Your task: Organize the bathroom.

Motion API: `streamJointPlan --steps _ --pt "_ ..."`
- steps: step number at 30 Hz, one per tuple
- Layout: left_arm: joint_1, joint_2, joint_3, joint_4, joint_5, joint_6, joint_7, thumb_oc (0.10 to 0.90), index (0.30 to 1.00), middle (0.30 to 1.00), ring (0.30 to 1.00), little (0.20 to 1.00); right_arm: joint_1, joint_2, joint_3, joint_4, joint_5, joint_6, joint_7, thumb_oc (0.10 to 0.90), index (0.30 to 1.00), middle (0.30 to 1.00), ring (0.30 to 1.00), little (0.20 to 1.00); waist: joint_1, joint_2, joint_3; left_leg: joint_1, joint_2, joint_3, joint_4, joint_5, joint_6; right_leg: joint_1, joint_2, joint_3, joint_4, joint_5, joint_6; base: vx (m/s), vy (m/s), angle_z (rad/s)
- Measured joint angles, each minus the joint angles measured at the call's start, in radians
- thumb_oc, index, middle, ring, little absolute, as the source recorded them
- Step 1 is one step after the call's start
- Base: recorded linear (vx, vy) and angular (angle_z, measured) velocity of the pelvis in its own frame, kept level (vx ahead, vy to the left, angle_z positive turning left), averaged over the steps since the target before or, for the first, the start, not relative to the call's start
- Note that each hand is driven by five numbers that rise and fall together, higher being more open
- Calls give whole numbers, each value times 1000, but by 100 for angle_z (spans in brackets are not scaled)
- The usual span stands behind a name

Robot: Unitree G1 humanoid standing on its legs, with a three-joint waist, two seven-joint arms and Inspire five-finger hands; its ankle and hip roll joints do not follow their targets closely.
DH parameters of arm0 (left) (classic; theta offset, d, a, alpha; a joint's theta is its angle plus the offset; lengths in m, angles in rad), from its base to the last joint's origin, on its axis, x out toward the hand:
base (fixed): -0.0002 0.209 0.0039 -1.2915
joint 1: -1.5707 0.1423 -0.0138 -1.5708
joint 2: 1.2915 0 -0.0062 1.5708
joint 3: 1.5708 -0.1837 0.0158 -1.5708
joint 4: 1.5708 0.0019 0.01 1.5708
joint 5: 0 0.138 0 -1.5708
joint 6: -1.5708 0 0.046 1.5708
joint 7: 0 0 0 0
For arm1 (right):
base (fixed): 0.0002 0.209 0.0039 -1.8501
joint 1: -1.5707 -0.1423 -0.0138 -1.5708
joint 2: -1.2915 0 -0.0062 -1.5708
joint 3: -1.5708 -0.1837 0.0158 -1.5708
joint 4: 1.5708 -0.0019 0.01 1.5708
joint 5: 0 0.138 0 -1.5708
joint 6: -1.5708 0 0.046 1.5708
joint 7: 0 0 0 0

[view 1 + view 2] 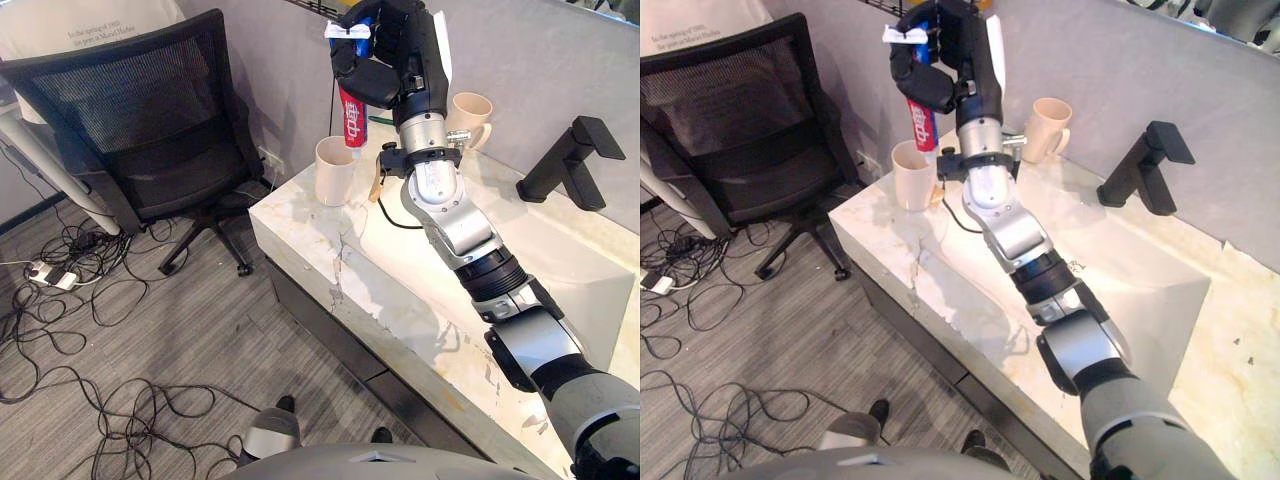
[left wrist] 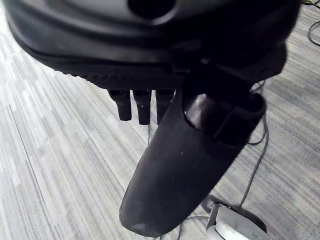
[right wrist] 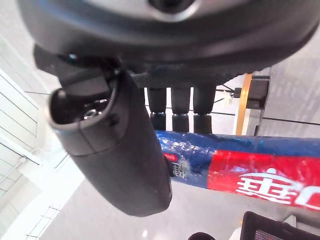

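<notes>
Toothpaste tube (image 1: 354, 112) hangs upright, clamped between the curled fingers and thumb of the right hand (image 1: 385, 55), raised above the cream cup (image 1: 335, 170) at the desk's (image 1: 300, 225) left end.

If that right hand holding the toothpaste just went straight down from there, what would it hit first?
Probably the cream cup at the counter's corner: the toothpaste tube hangs from the right hand just above its rim, though depth is unclear.

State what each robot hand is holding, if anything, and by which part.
The right hand pinches a toothpaste tube by its upper, blue end, above a cup. The left hand holds nothing.
</notes>
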Motion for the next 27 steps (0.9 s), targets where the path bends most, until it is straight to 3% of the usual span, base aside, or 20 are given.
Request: streamJointPlan --steps 10,21,27 --pt "0 0 17 0 -2 0 0 800 900 900 900 900 0 0 0 -53 50 -4 17 400 300 300 300 300 -3 -12 -5 0 1 4 0 0 0 -1 1 3 0 0 0 0 0 0" --pt "3 -2 28 7 -44 -3 -1 800 900 900 900 900 2 1 0 -194 64 -3 53 400 300 300 300 300 -2 -55 -30 -18 -1 14 34 -29 4 -4 0 12 0 -1 -1 -4 40 -2" --pt "6 -8 28 20 -54 -8 2 800 900 900 900 900 2 4 3 -196 64 -3 63 400 300 300 300 300 2 -59 -34 -34 -2 12 61 -42 3 -5 0 10 0 -1 -2 4 10 1"
